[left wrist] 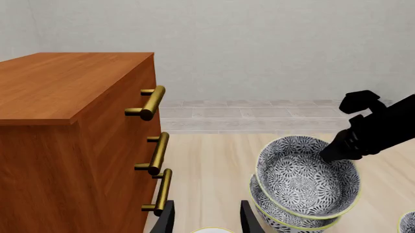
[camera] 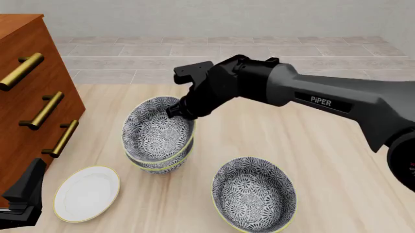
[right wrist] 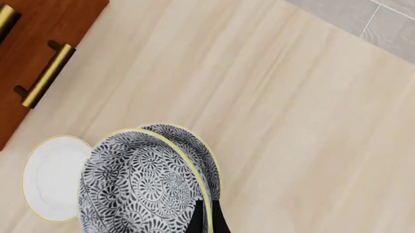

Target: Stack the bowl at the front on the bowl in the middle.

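My right gripper pinches the rim of the front bowl, tilted, held over the middle bowl; my left gripper hangs open near the plate.

right tool: pinching rim of upper bowl | held over lower bowl | tilted

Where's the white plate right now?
In the front view the white plate lies flat on the table at the near left, just in front of and left of the held bowl, below the wooden drawer cabinet.
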Controlling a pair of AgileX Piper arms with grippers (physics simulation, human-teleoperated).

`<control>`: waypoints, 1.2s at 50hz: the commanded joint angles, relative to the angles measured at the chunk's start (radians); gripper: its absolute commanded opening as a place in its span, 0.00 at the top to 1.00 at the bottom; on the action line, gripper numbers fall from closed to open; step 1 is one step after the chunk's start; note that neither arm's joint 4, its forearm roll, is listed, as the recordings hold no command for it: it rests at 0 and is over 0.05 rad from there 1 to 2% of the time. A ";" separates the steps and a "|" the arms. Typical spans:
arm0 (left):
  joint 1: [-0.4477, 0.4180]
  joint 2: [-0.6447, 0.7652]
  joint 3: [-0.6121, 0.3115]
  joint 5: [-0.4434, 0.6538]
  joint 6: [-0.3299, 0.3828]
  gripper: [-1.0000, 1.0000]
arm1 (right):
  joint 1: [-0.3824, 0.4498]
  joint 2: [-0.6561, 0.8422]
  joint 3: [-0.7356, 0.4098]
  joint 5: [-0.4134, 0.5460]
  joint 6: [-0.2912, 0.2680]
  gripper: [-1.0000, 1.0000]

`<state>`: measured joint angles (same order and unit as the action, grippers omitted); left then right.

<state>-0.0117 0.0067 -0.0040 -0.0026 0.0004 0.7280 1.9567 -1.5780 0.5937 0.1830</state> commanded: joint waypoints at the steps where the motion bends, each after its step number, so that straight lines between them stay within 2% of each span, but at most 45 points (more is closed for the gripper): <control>1: 0.001 -0.003 0.000 0.001 0.002 0.00 | -0.005 0.000 0.007 -0.005 0.006 1.00; 26: 0.001 -0.003 0.000 0.001 0.001 0.00 | 0.006 0.014 0.031 -0.022 0.006 1.00; 27: 0.001 -0.003 0.000 0.001 0.001 0.00 | 0.006 0.013 0.028 -0.019 0.003 0.00; 46: 0.001 -0.003 0.000 0.001 0.001 0.00 | -0.003 -0.012 0.005 0.003 -0.010 0.00; 60: 0.000 -0.003 0.001 -0.002 0.004 0.00 | 0.008 -0.143 0.051 0.037 -0.016 0.00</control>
<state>-0.0121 0.0076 -0.0033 -0.0048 0.0011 0.7372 1.9046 -1.5517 0.5970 0.1733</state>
